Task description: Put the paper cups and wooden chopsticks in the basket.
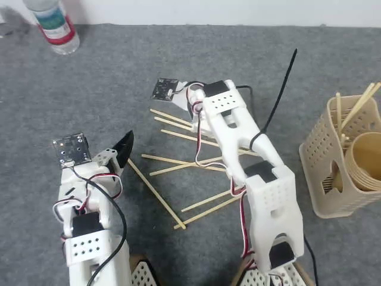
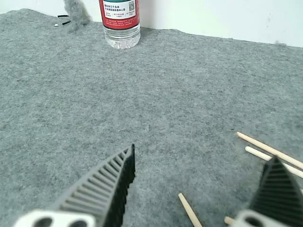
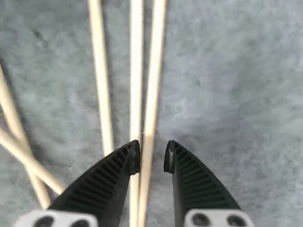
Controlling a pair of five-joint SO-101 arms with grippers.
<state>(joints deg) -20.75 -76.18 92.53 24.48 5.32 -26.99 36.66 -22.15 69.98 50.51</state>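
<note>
While loose wooden chopsticks (image 1: 172,161) lie crossed on the grey felt (image 1: 89,89) at the middle of the table, the right gripper (image 3: 152,153) sits low over the far end of the pile. Its jaws are narrowly parted, with one stick running between them and a gap showing beside it. At the right edge stands the cream perforated basket (image 1: 315,161), holding stacked paper cups (image 1: 366,161) and further chopsticks (image 1: 357,110) leaning upward. At near left, the left gripper (image 2: 199,175) hangs over the felt with jaws spread wide, holding nothing. At far left, a clear bottle (image 2: 120,21) stands by the white wall; its red-and-white label (image 2: 119,12) carries small print and a square code.
</note>
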